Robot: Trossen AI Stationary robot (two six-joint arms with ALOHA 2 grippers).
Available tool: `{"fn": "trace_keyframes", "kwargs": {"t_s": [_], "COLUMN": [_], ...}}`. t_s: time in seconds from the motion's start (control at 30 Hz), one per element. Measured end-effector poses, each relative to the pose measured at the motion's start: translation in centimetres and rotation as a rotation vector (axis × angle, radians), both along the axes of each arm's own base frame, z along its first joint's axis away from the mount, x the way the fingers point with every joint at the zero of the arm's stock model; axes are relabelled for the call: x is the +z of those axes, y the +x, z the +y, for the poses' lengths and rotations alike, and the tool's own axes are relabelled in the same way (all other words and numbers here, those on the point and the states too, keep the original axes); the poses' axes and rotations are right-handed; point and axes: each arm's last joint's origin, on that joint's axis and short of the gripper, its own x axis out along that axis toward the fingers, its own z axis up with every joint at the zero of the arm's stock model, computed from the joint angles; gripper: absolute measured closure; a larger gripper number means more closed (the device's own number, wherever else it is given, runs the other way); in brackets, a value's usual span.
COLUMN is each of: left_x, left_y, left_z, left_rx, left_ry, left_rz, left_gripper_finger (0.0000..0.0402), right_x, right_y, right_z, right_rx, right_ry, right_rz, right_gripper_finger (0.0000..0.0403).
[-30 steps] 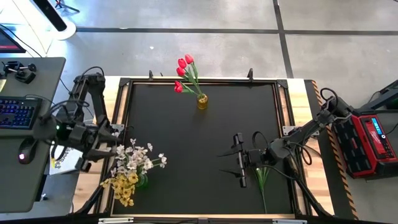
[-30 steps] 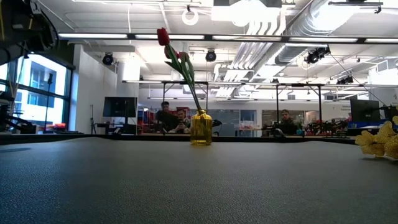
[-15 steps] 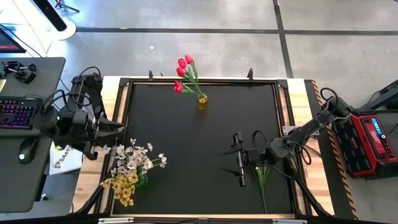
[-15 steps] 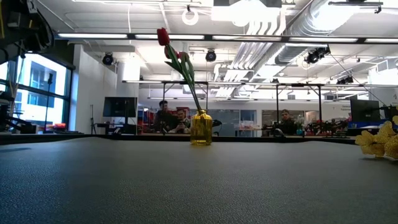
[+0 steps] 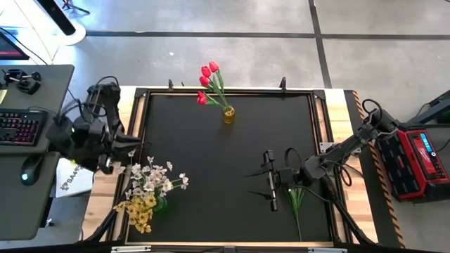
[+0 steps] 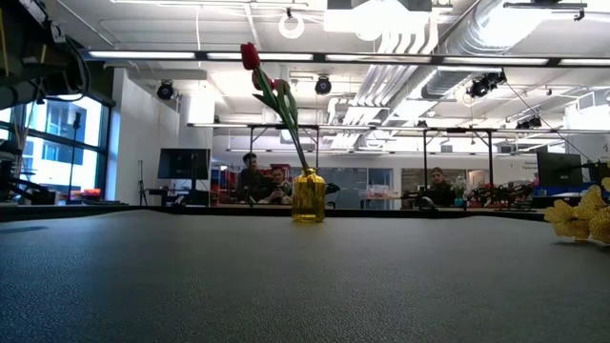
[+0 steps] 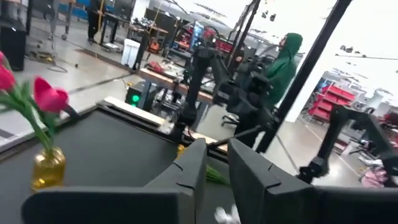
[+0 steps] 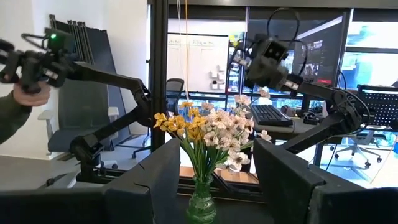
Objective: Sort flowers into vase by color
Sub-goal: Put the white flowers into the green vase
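**Black mat** (image 5: 211,161). Work surface; all positions below read off the high view as a clock face.

**Red tulips** (image 5: 207,79). At 12 o'clock, near the far edge. Standing in a small amber vase (image 5: 228,114), heads leaning toward 11. One colour only; apparently sorted.

**White blossoms** (image 5: 156,176) and **yellow blossoms** (image 5: 139,209). At 8 o'clock, by the near-left corner. Sharing one green glass vase (image 5: 161,204), white toward the centre, yellow drooping toward the table edge. Two colours in one vessel, so likely the part of the sort not yet done.

**Leafy green stem** (image 5: 296,200). At 5 o'clock, lying flat on the mat just beside the right wrist. Yellow bloom at its far end; apart from both vases.

**Right gripper** (image 5: 266,180). At 4 o'clock, low over the mat, aimed across toward 8 o'clock. Fingers spread wide, nothing between them; white-and-yellow bunch framed in the gap in the wrist view. Probably parked.

**Left gripper** (image 5: 129,152). At 9 o'clock, over the wooden border just outside the mat, near the white blossoms but not touching. Fingers parted only narrowly, holding nothing. Nearer arm to the mixed vase, so the better placed for drawing out one colour; risk of dragging neighbouring stems along, given how tightly bunched.
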Motion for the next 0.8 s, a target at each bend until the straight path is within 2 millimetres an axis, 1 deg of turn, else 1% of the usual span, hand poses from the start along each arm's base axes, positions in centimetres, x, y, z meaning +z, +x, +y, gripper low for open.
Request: {"fn": "trace_keyframes", "kwargs": {"t_s": [0.13,0.23,0.33,0.43,0.57,0.8], "left_x": [-2.4,-3.7,-4.6,-4.9,-4.3,-0.6], "left_y": [-0.1,0.0,-0.1,-0.2,-0.1,0.1], "left_z": [-1.4,-2.1,-2.7,-3.2,-3.5,-3.1], "left_rx": [-0.067,-0.078,-0.095,-0.125,-0.131,-0.195], "left_ry": [-0.034,-0.054,-0.068,-0.079,-0.103,-0.005], "left_rz": [-0.01,-0.011,-0.01,-0.009,-0.019,-0.074], "left_gripper_finger": [0.0362,0.037,0.0377,0.0383,0.0387,0.0387], "right_x": [0.0,-0.1,-0.1,0.0,0.0,0.0], "right_y": [0.0,0.0,0.0,0.0,0.0,0.1], "right_z": [0.0,0.0,0.0,0.0,0.0,-0.2], "right_rx": [0.0,0.0,0.0,0.0,0.0,-0.007], "right_ry": [-0.001,-0.003,-0.002,-0.001,-0.001,0.002], "right_rz": [0.0,0.007,0.005,0.004,0.003,-0.002], "right_gripper_finger": [0.0214,0.0214,0.0214,0.0214,0.0214,0.0214]}}
